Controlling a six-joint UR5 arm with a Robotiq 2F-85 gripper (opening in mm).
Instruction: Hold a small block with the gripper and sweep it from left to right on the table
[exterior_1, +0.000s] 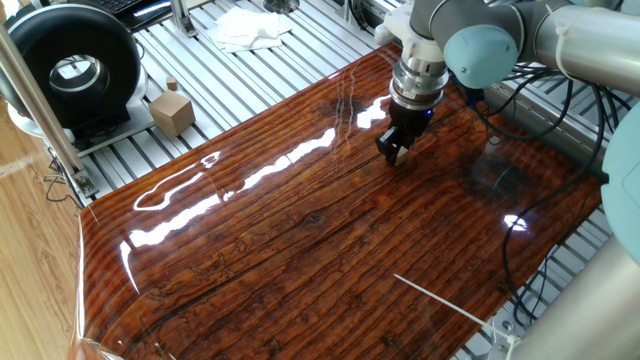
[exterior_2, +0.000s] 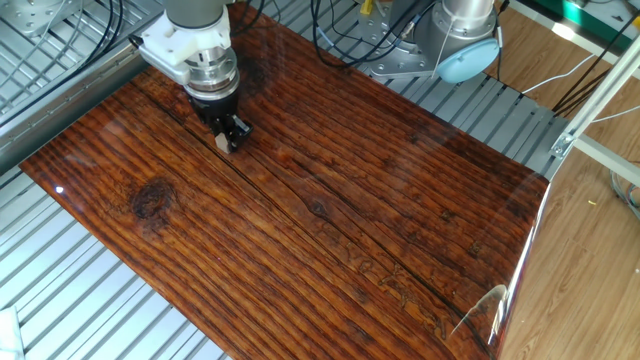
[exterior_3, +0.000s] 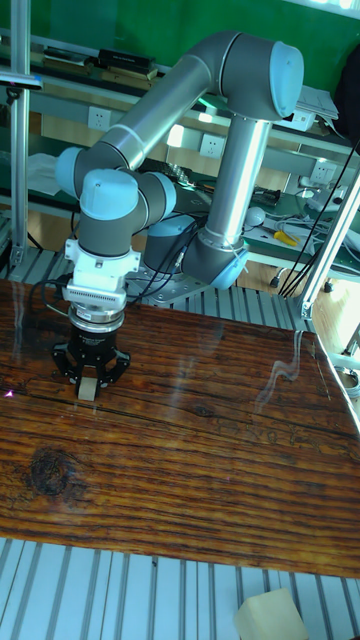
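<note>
Sweeping well means a steady pinch: the gripper (exterior_3: 89, 384) stands upright near the left end of the table (exterior_3: 200, 470), its fingers squeezing the small block (exterior_3: 88, 390), which seems to touch the board. Judged best: slide level and slowly rightward, without tilting.

- the table (exterior_1: 300, 230) is dark reddish wood grain under a super glossy finish, mirror-bright glare streaks all over
- small block (exterior_3: 88, 390) looks like pale bare wood, matt
- gripper (exterior_3: 89, 385) is matt black, plastic or metal I can't tell
- frame (exterior_2: 90, 310) around the board is ribbed silver aluminium
- white cloth (exterior_1: 245, 27), crumpled and soft
</note>
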